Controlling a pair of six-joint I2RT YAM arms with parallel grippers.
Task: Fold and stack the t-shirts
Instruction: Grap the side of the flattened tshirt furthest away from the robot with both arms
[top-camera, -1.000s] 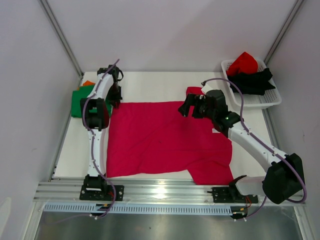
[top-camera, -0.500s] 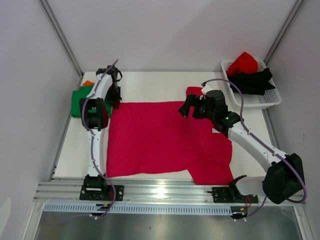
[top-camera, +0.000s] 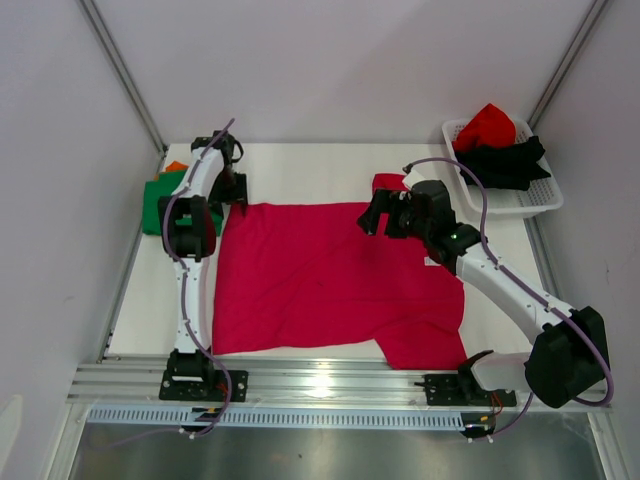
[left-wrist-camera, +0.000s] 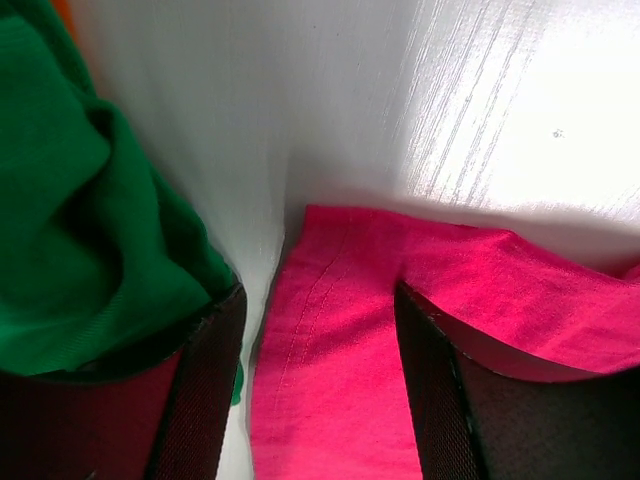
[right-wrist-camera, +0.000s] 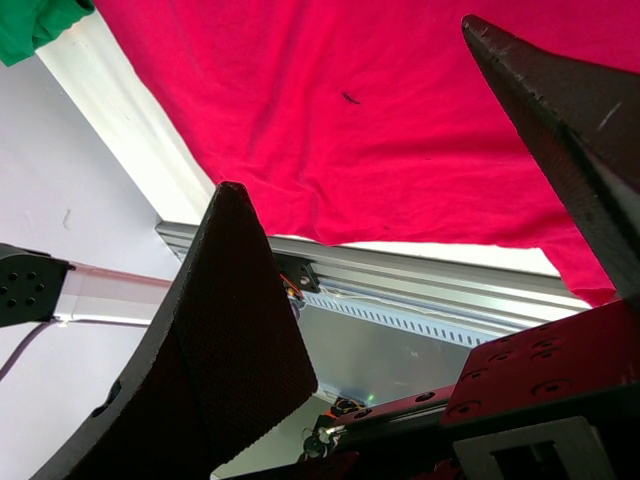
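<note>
A magenta-pink t-shirt (top-camera: 330, 280) lies spread across the table. My left gripper (top-camera: 233, 190) stands over its far left corner, open. In the left wrist view that corner (left-wrist-camera: 340, 330) lies flat between the two fingers (left-wrist-camera: 205, 390) and is not pinched. My right gripper (top-camera: 377, 214) hovers over the shirt's far right part, jaws wide open and empty, with the pink cloth (right-wrist-camera: 400, 100) below them. A folded green t-shirt (top-camera: 156, 205) sits at the table's left edge on an orange one (top-camera: 176, 166). Red (top-camera: 487, 125) and black (top-camera: 505, 160) t-shirts sit in the basket.
A white lattice basket (top-camera: 535, 203) stands at the back right corner. The green shirt (left-wrist-camera: 80, 220) lies right beside my left finger. A metal rail (top-camera: 330, 380) runs along the table's near edge. White walls close in the back and sides.
My left gripper's jaws have opened, and the shirt's far left corner now lies loose on the table. The right arm has not moved.
</note>
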